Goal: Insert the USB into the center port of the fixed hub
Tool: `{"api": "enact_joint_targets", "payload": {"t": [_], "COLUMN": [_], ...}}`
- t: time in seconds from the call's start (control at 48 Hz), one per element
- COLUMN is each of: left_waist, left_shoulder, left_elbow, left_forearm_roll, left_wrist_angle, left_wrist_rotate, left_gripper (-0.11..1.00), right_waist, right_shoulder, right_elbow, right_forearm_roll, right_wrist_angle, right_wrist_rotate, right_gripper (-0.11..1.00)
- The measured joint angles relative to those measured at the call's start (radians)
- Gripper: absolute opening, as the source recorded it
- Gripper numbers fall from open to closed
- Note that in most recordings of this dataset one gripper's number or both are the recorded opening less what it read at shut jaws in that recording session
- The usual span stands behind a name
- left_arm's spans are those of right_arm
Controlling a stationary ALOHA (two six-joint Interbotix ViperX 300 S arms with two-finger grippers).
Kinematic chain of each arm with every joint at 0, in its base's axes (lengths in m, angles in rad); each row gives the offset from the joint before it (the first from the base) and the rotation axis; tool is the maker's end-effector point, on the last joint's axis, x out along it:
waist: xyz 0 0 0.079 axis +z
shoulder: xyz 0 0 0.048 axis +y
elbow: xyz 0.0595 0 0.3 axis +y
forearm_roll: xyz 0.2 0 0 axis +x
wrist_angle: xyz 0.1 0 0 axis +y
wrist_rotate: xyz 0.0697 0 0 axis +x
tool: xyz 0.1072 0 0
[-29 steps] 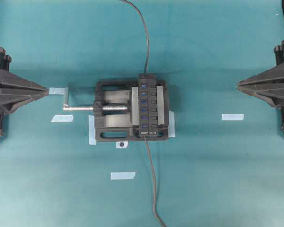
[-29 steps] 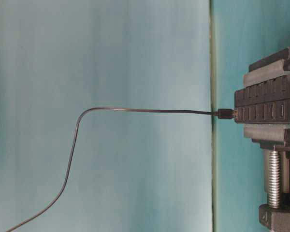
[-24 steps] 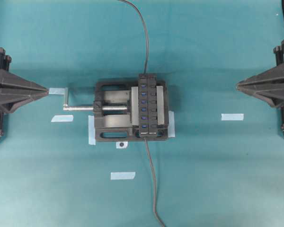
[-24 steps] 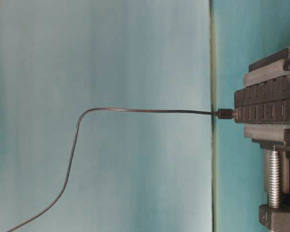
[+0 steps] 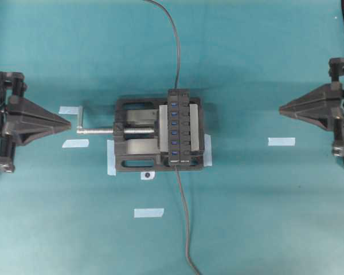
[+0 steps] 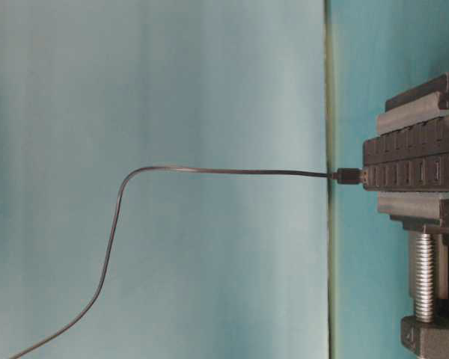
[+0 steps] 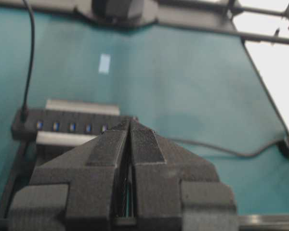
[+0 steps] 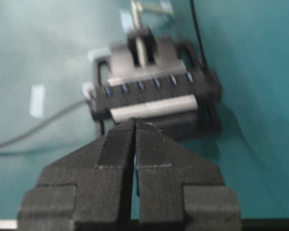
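My left gripper (image 5: 67,121) now points further toward the vise (image 5: 139,135); my right gripper (image 5: 281,109) reaches nearer too.

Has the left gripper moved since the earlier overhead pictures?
Yes. The left gripper has shifted toward the vise: its tip now lies past the blue tape strip it earlier only reached, and slightly lower in the overhead view.

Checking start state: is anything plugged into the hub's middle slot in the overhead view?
No. The hub shows all its blue slots bare, middle slot included, with cables only at its two ends.
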Motion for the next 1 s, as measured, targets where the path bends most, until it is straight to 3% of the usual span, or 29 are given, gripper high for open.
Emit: {"api": "enact_joint_targets", "payload": {"t": [0.229, 0.521, 0.772, 1.001], "left_waist": [0.000, -0.002, 0.000, -0.002], "left_shoulder": [-0.005, -0.008, -0.009, -0.008], "left_elbow": [-0.021, -0.021, -0.021, -0.021], "left_forearm_roll": [0.000, 0.000, 0.000, 0.000], "left_wrist_angle": [0.100, 0.109, 0.110, 0.110], "left_wrist_rotate": [0.000, -0.002, -0.003, -0.003], "left_gripper": [0.00, 0.00, 0.00, 0.00], "right_waist": [-0.023, -0.067, -0.110, -0.124], "right_shoulder": [0.124, 0.314, 0.422, 0.543], "right_elbow": [-0.064, -0.155, -0.230, -0.344], "right_forearm_roll": [-0.028, -0.037, -0.078, -0.086], "right_wrist_angle": [0.080, 0.084, 0.104, 0.184], "right_wrist_rotate": [0.002, 0.000, 0.000, -0.071], "right_gripper": [0.02, 0.02, 0.02, 0.02]}}
